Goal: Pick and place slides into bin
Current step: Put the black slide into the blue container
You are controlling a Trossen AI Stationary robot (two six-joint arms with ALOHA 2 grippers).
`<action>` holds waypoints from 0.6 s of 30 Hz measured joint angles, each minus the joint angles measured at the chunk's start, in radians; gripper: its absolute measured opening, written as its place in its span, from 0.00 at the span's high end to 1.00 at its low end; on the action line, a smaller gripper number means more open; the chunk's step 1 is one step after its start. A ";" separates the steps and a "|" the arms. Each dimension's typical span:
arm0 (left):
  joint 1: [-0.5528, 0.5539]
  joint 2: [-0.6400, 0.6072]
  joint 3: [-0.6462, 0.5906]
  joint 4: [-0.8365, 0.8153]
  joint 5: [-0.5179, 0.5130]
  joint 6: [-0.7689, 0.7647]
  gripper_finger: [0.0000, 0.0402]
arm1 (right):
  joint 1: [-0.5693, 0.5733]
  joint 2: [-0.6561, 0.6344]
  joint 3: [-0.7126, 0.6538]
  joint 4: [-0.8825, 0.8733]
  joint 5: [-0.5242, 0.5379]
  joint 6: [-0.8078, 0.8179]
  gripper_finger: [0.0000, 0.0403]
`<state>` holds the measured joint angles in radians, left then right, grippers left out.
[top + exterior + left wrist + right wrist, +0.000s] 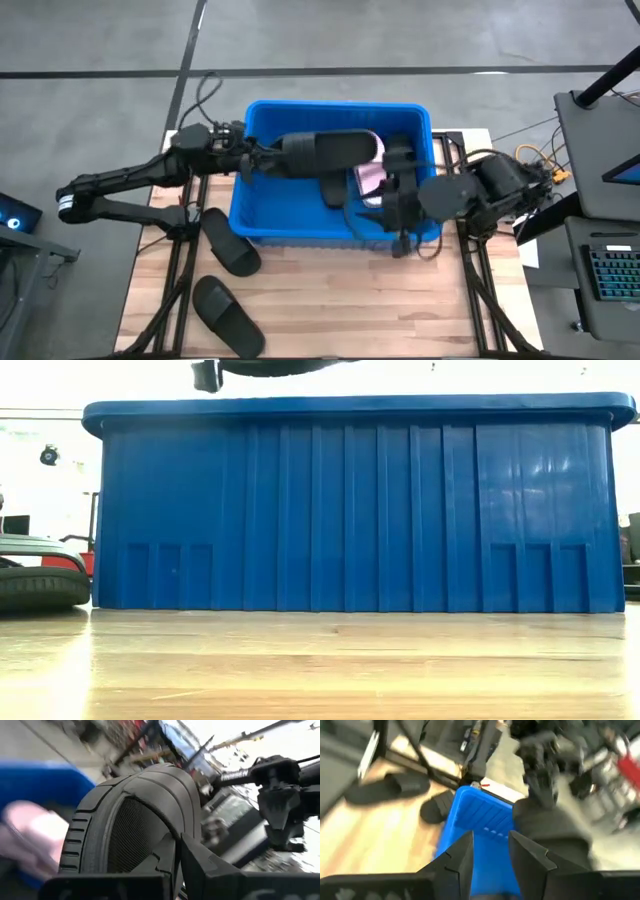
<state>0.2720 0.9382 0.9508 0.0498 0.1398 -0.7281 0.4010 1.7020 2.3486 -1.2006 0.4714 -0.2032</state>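
Observation:
The blue bin (300,105) stands mid-table. A black slide (330,150) hangs level over its middle, with my left gripper (268,155) shut on it, reaching in from the table's left. A pink slide (370,177) lies inside the bin toward the right; it shows as a blur in the left wrist view (30,835). My right gripper (392,195) hovers over the bin's right part, open with nothing between its fingers (465,860). Two more black slides (232,242) (228,315) lie flat on the table, left of and nearer than the bin. My left gripper pinches the black slide by the end nearest the arm (172,837), between its two fingers. The fingers come level from the table's left and lie along the slide. The slide is lifted clear above the bin, sticking out past the fingers toward the right.
The bin's ribbed front wall (350,510) fills the low view, with one black slide (40,575) beside it at the left. Bare wooden table lies near the front edge. A keyboard and cables sit off the table's right side (610,270).

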 joint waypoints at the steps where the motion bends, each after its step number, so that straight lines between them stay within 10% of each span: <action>1: -0.001 0.013 0.000 -0.001 0.028 -0.027 1.00 | 0.001 0.004 0.000 -0.004 -0.005 -0.061 0.72; 10: -0.015 0.102 0.007 0.000 0.185 -0.148 1.00 | -0.002 0.034 -0.002 0.014 0.116 -0.590 0.59; 18: -0.017 0.140 0.012 0.084 0.283 -0.233 1.00 | -0.032 0.038 -0.002 0.035 0.133 -0.654 0.50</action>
<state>0.2550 1.0780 0.9627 0.1339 0.4228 -0.9615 0.3686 1.7397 2.3466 -1.1658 0.6044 -0.8570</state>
